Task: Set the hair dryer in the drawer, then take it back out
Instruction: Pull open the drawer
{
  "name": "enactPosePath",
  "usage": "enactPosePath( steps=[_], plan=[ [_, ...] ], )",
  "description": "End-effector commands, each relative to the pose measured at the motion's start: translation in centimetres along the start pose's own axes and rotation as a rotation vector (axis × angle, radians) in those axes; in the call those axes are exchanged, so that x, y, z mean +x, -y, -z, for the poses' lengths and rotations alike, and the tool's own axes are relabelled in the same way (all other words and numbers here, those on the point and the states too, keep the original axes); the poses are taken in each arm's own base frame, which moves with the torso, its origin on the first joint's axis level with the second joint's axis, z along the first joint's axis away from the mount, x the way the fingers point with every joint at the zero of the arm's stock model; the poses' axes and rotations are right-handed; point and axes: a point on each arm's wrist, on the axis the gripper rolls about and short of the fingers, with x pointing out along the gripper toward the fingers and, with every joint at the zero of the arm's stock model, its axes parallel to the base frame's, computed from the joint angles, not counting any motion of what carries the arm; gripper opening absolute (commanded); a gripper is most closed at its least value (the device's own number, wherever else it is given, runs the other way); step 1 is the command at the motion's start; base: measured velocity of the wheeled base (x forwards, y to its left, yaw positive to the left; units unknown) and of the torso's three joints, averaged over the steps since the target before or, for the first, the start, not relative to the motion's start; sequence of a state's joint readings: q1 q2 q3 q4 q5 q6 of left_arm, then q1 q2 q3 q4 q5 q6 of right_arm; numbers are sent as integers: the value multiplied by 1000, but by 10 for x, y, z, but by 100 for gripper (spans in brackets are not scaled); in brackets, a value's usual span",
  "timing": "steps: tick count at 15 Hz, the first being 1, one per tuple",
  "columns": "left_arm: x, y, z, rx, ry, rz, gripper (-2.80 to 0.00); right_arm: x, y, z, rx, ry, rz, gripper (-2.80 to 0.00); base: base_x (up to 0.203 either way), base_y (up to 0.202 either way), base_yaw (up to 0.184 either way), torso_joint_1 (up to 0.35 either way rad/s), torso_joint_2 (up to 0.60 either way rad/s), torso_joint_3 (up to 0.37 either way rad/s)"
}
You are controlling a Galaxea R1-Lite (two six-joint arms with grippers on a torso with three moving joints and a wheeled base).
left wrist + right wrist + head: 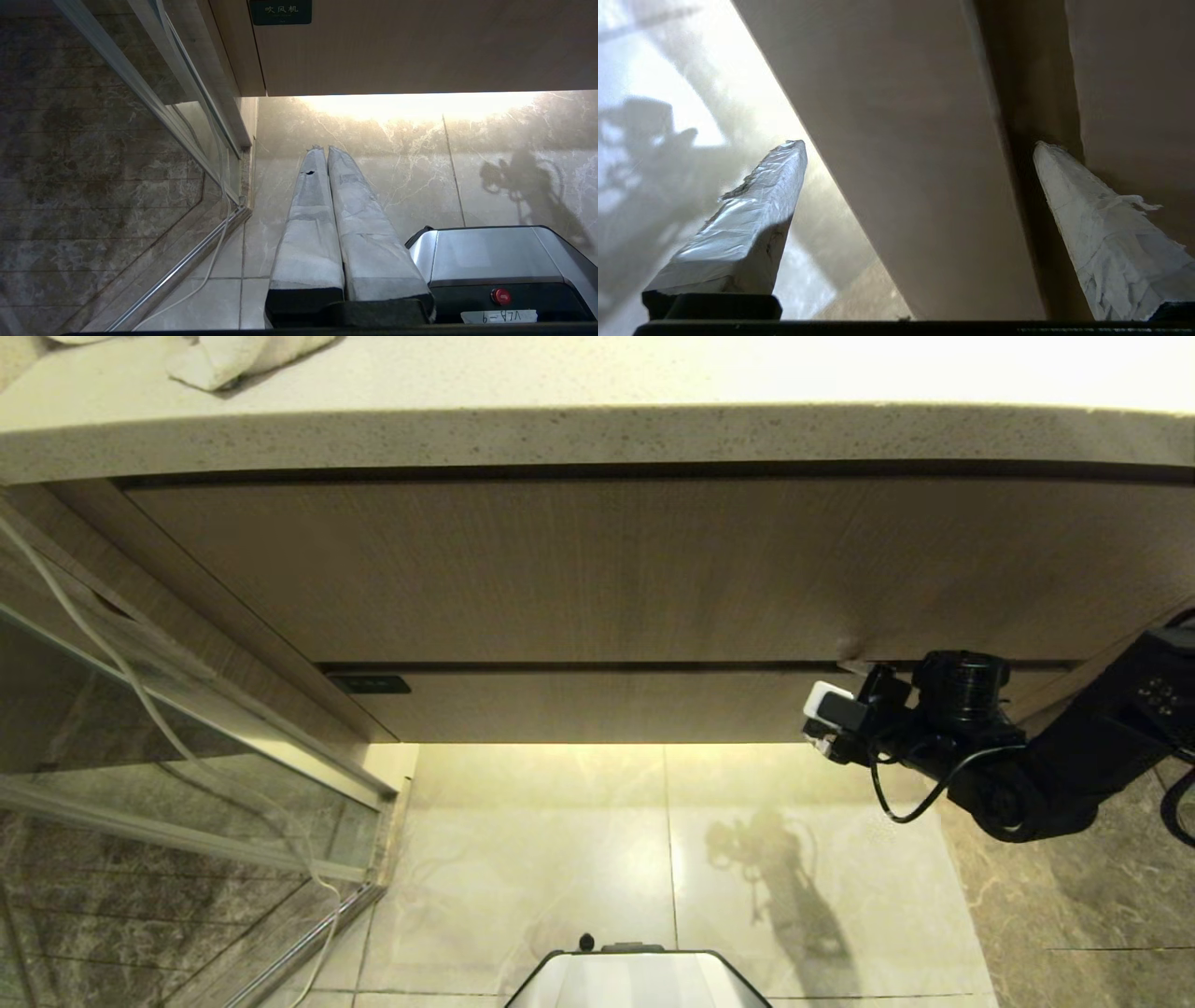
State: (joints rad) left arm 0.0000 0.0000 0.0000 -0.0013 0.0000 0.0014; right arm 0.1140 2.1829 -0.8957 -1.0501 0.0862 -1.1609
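Observation:
The drawer (607, 705) is the narrow wood-grain front under the taller panel (597, 569), and it is closed. My right gripper (840, 695) is at the drawer's right end. In the right wrist view the right gripper (919, 145) stands open across the drawer front (915, 163). One of its fingers (1087, 224) lies in the dark gap above the front, and the other finger (752, 219) hangs below the front's lower edge. My left gripper (325, 149) is shut and empty, parked low over the floor. The hair dryer is out of view.
A speckled stone counter (597, 429) juts out above the panel, with a white towel (233, 359) on its left end. A glass partition (140, 737) with a white cord (93, 635) closes the left side. My base (639, 980) stands on the tiled floor.

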Motion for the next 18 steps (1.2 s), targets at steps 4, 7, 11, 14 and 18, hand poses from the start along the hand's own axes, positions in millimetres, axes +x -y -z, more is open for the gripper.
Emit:
enactPosePath(
  steps=[4,7,11,14,18],
  plan=[
    [0,0,0,0,2,0,-280,1,-6,-7,-14,63,-17,0,0,0,0,0,0,0],
    [0,0,0,0,2,0,-280,2,-7,-7,-8,82,-16,0,0,0,0,0,0,0],
    [0,0,0,0,0,0,-280,0,-6,-9,-19,198,-46,0,0,0,0,0,0,0],
    [0,0,0,0,2,0,-280,1,-6,-8,-23,243,-49,0,0,0,0,0,0,0],
    [0,0,0,0,1,0,-280,7,-8,-6,-28,250,-31,0,0,0,0,0,0,0]
  ],
)
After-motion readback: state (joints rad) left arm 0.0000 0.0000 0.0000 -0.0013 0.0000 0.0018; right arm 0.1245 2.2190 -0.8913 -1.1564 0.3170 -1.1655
